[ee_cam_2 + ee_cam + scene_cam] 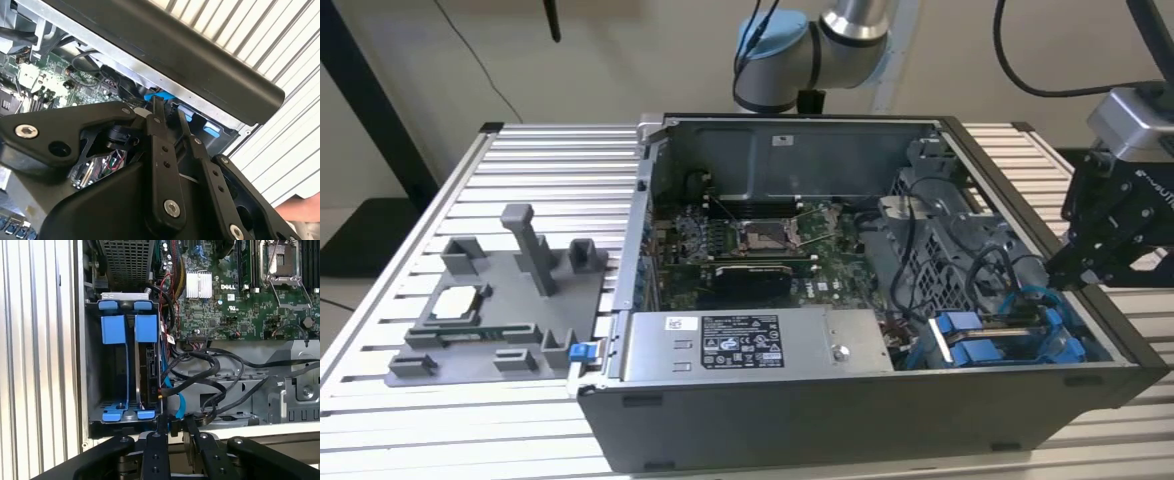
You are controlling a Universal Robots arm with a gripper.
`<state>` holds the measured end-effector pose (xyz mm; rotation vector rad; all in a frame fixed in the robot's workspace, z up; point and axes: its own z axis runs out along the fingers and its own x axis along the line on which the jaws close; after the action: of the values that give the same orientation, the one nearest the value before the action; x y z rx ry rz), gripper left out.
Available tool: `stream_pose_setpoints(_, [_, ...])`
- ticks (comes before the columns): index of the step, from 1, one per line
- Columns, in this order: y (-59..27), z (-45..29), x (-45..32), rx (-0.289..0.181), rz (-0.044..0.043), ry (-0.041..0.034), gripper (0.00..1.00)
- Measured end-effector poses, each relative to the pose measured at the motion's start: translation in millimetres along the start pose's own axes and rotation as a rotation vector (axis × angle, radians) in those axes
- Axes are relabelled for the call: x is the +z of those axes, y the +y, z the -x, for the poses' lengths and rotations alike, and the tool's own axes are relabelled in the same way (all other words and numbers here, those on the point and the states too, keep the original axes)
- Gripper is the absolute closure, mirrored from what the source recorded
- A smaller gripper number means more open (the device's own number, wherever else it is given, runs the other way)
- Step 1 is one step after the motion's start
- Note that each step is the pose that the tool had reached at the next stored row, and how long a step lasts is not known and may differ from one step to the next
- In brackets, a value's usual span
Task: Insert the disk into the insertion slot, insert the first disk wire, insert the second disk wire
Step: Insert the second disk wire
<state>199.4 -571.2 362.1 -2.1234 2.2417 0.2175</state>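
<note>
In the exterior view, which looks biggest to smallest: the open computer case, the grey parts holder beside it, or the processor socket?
Largest: computer case.
Next: grey parts holder.
Smallest: processor socket, clearly, though it sits farther back.

Insertion slot [95,367]: matt grey metal, smooth blue plastic tabs [127,329]. End effector [176,421]: matt black. Counter [520,160]: ribbed pale metal.

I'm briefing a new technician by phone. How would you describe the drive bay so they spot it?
Find the open dark grey computer case on the slatted metal table. In its near corner at the exterior view's right sits the narrow grey metal drive bay. Unlike the white-stickered grey box beside it, it carries bright blue plastic tabs.
</note>
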Motion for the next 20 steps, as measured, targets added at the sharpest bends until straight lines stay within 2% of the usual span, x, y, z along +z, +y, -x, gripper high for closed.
stream_pose_setpoints(1, [0.3, 0.0, 0.1, 0.0, 0.0001, -0.0041, 0.0])
stream_pose_setpoints(4, [1.1, 0.0, 0.4, 0.002, 0.0014, -0.0334, 0.0])
stream_pose_setpoints(6, [1.2, 0.0, 0.4, 0.003, 0.0018, -0.0425, 0.0])
stream_pose_setpoints(7, [1.3, -0.1, 0.4, 0.003, 0.0018, -0.045, 1.0])
stream_pose_setpoints(13, [1.6, -0.1, 0.4, 0.004, 0.0035, -0.078, 1.0])
stream_pose_setpoints(20, [4.1, -0.3, -0.7, 0.004, 0.0034, -0.0793, 1.0])
